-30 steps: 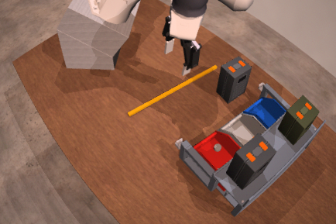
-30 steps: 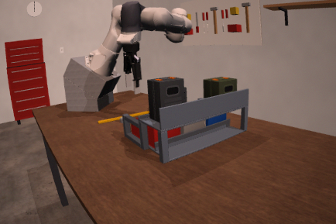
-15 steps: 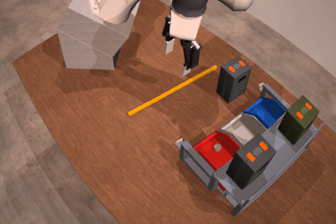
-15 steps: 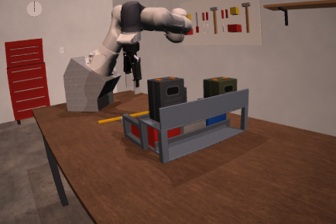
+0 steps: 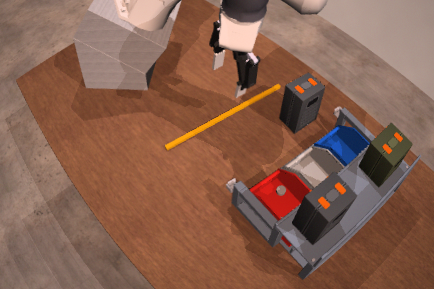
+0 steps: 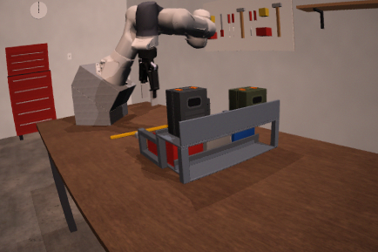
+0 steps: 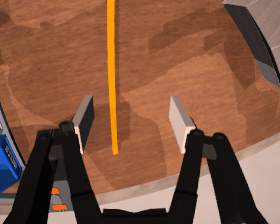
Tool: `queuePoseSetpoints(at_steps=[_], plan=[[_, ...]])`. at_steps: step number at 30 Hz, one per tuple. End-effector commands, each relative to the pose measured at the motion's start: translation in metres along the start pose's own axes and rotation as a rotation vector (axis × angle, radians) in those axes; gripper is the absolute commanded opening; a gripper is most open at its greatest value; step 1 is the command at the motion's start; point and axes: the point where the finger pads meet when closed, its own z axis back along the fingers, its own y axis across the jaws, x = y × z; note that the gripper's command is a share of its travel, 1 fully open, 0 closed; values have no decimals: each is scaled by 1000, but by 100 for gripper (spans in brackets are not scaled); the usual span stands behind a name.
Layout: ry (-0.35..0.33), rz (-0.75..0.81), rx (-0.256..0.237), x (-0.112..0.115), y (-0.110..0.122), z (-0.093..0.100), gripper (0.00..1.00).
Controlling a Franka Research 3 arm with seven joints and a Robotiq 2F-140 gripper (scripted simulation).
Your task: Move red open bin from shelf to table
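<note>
The red open bin (image 5: 277,196) sits at the near end of the grey shelf (image 5: 320,190), with a small grey part (image 5: 281,190) inside it. It shows low in the shelf in the exterior view (image 6: 174,147). A beige bin (image 5: 316,165) and a blue bin (image 5: 342,144) stand beside it on the shelf. My gripper (image 5: 231,77) hangs open and empty high above the table, well away from the shelf, over the far end of a yellow rod (image 5: 222,117). In the wrist view the fingers straddle the rod (image 7: 111,56) from above without touching it.
A dark grey case (image 5: 301,102) stands on the table by the shelf's far end. Another dark case (image 5: 323,207) and an olive case (image 5: 385,153) stand on the shelf's top. The grey robot pedestal (image 5: 120,45) stands at the table's back left.
</note>
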Motion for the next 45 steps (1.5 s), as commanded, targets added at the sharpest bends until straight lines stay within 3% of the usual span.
queuePoseSetpoints(at_steps=[1,2,6,18,19,23,35,36,40,45], plan=[[84,5,-224,0,0,0,57],[17,1,-45,0,0,0,57],[84,5,-224,0,0,0,57],[84,5,-224,0,0,0,57],[17,1,-45,0,0,0,57],[84,5,-224,0,0,0,57],[84,5,-224,0,0,0,57],[17,1,-45,0,0,0,57],[84,5,-224,0,0,0,57],[84,5,-224,0,0,0,57]])
